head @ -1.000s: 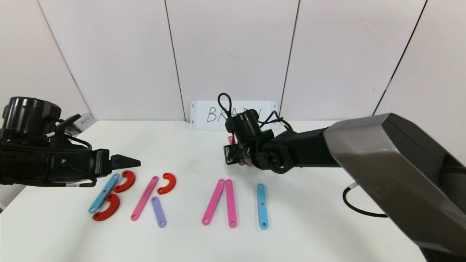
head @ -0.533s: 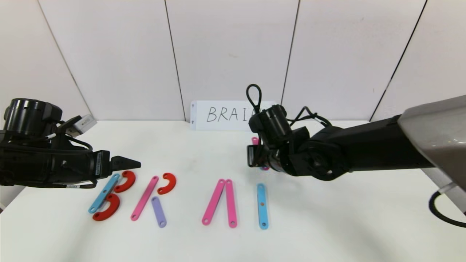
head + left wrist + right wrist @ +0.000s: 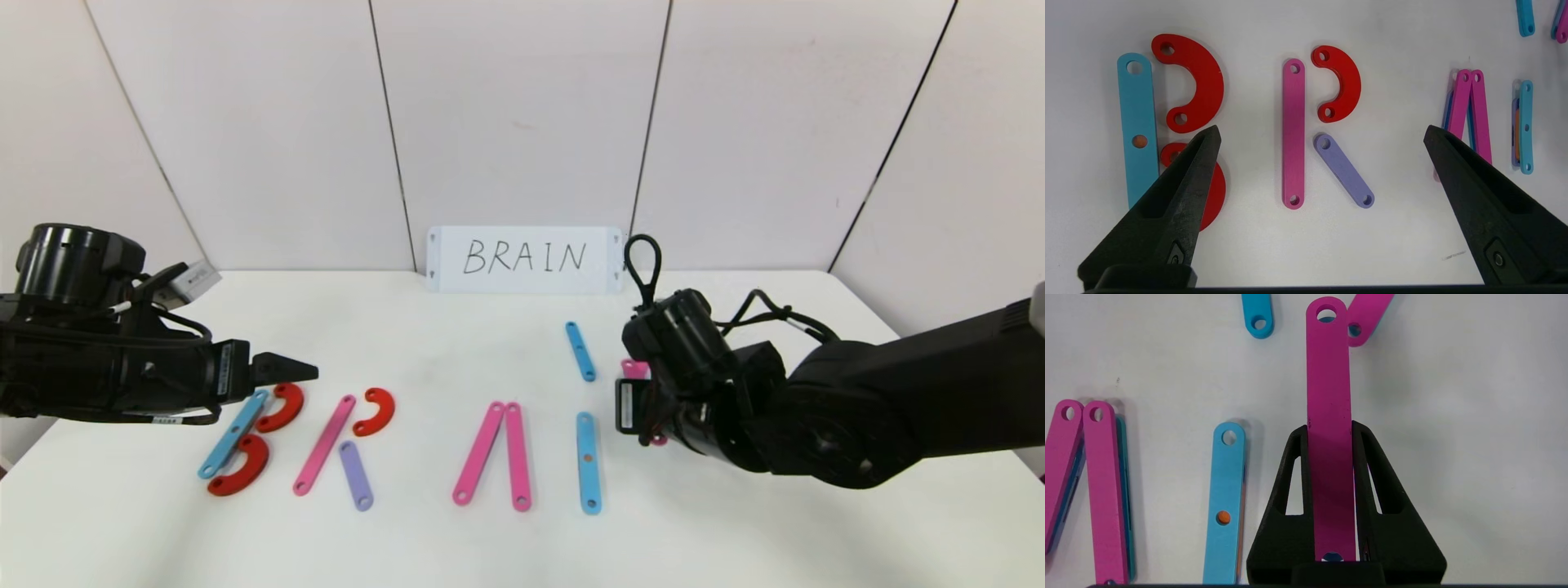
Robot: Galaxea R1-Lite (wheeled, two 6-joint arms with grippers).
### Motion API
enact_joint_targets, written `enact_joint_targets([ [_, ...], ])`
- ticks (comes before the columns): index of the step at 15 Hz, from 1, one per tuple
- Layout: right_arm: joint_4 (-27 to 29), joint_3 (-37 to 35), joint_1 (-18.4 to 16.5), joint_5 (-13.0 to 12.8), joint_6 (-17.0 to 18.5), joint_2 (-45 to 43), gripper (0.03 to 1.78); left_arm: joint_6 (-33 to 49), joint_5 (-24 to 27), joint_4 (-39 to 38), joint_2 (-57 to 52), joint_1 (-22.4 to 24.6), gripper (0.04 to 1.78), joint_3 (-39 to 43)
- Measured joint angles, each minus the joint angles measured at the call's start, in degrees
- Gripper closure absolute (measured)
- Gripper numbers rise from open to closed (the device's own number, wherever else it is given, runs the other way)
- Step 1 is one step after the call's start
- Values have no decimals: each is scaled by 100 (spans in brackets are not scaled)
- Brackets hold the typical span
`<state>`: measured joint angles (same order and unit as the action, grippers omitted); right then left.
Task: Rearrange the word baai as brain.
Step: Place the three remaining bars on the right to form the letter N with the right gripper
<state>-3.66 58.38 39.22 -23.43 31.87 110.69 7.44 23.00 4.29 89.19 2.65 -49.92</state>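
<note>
Table (image 3: pixel 735 531) — right claw (image 3: pixel 1331 428), clamping pink bar (image 3: pixel 1329 375), moved right past I.

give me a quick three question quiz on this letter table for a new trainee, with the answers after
1. True or false: the right gripper is shut on a pink bar.
2. Which piece forms the slanted leg of the R? A) purple bar B) red curve C) blue bar
3. Fill in: the left gripper hovers with its jaws ____ above the B and R.

Key: 1 true; 2 A; 3 open.
</note>
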Motion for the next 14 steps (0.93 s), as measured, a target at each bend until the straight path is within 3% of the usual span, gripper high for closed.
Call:
enact_joint_targets([
  [7, -596, -780, -5, 41, 49, -20, 151, -5, 0, 0, 32, -4, 8, 0],
  [14, -640, -813, -33, 34, 46, 127, 151, 2, 0, 0, 37, -1, 8, 0],
])
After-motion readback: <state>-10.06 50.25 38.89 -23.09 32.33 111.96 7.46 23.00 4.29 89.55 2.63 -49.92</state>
